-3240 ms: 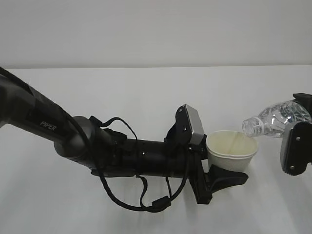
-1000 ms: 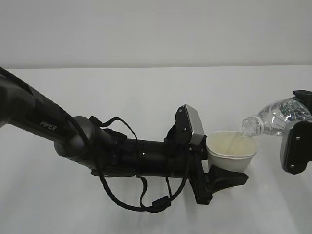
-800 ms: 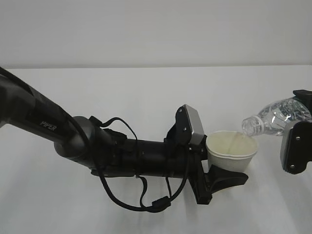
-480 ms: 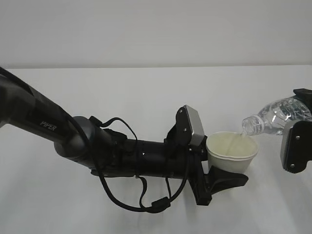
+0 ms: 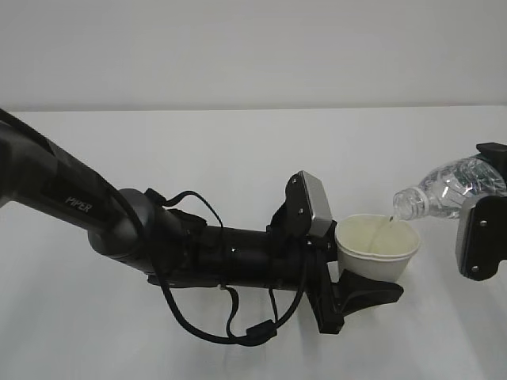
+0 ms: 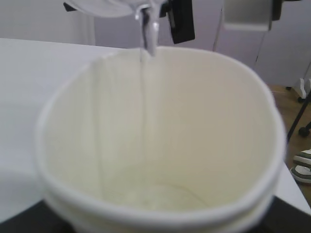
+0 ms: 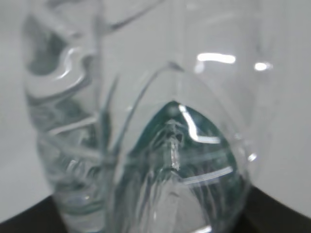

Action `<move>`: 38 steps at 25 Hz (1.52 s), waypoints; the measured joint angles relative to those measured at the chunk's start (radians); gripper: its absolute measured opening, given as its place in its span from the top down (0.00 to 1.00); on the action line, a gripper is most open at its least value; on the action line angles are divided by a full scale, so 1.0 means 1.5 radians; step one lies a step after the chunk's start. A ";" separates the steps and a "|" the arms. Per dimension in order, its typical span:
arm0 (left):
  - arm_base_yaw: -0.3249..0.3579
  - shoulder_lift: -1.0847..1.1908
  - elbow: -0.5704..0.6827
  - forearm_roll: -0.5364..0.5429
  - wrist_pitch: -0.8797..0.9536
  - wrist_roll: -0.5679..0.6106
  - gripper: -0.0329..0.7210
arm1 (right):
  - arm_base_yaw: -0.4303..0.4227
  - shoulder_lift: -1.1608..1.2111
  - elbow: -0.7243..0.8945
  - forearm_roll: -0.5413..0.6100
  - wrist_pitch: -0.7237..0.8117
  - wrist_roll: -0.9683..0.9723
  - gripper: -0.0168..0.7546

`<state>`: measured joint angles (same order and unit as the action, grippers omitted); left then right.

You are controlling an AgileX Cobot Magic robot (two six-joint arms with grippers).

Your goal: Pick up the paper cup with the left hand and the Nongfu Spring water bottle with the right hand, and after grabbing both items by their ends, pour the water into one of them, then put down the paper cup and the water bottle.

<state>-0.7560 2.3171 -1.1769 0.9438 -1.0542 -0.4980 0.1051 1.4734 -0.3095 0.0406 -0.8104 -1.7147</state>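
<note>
The white paper cup (image 5: 377, 247) is held upright above the table with my left gripper (image 5: 379, 267) shut on its lower part; one black finger (image 5: 366, 291) shows under it. The clear Nongfu Spring water bottle (image 5: 448, 190) lies tilted, its open mouth just over the cup's right rim, and my right gripper (image 5: 493, 188) is shut on its far end. In the left wrist view the cup (image 6: 204, 121) fills the frame and a thin stream of water (image 6: 146, 48) runs into its cream inside. In the right wrist view the bottle (image 7: 146, 145) fills the frame.
The white table (image 5: 238, 158) runs back to a pale wall. My left arm marked PIPER (image 5: 79, 207) lies across the left half with looped cables (image 5: 238, 324). Past the table's right edge the left wrist view shows floor and shoes (image 6: 303, 166).
Hardly anything differs. The bottle has shifted a touch up while staying tilted over the cup, and both arms hold their places.
</note>
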 joint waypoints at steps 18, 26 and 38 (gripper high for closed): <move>0.000 0.000 0.000 0.000 0.000 0.000 0.36 | 0.000 0.000 0.000 -0.004 0.000 -0.005 0.45; 0.000 0.000 0.000 0.000 0.000 0.000 0.36 | 0.000 0.000 0.000 -0.007 0.002 -0.012 0.45; 0.000 0.000 0.000 0.000 0.000 0.000 0.36 | 0.000 0.000 0.000 -0.007 0.005 -0.022 0.45</move>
<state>-0.7560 2.3171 -1.1769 0.9438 -1.0542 -0.4980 0.1051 1.4734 -0.3095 0.0299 -0.8028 -1.7478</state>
